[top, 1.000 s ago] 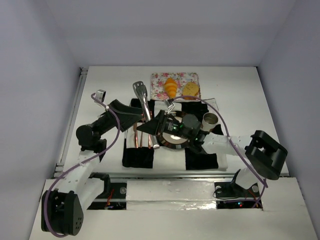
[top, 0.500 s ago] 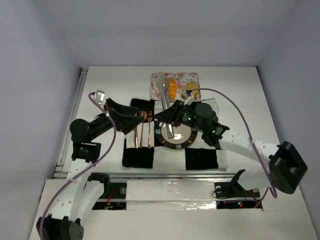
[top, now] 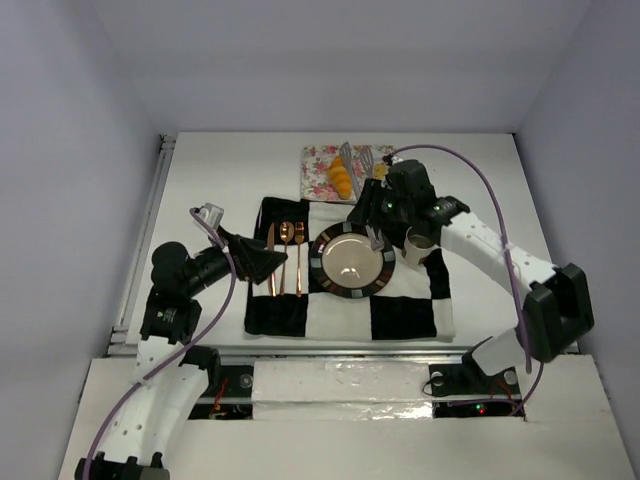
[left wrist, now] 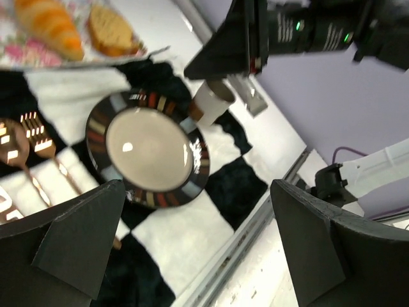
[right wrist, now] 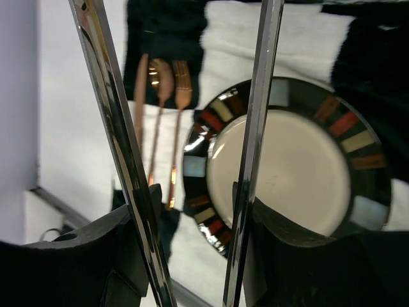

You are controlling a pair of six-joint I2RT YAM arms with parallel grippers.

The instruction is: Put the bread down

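Note:
The orange-yellow croissant (top: 342, 181) lies on a floral napkin (top: 318, 170) at the back of the table. The golden-brown toasted slice (left wrist: 112, 33) lies beside the croissant (left wrist: 51, 22) in the left wrist view. From above, my right arm mostly hides the slice. My right gripper (top: 376, 203) holds metal tongs (top: 352, 160), whose two arms (right wrist: 255, 128) stand apart between my fingers (right wrist: 128, 256). One end of the tongs reaches over the napkin next to the croissant. My left gripper (top: 258, 262) is open and empty, well above the placemat's left side.
A striped-rim plate (top: 350, 261) sits on a black-and-white checked placemat (top: 400, 315). Copper cutlery (top: 285, 255) lies left of the plate. A white cup (top: 418, 245) stands to its right, close under my right arm. The table's front rail (left wrist: 255, 224) runs past the placemat.
My right arm swung the tongs from over the plate back and right, to the napkin. My left arm lowered and turned its gripper, staying beside the cutlery.

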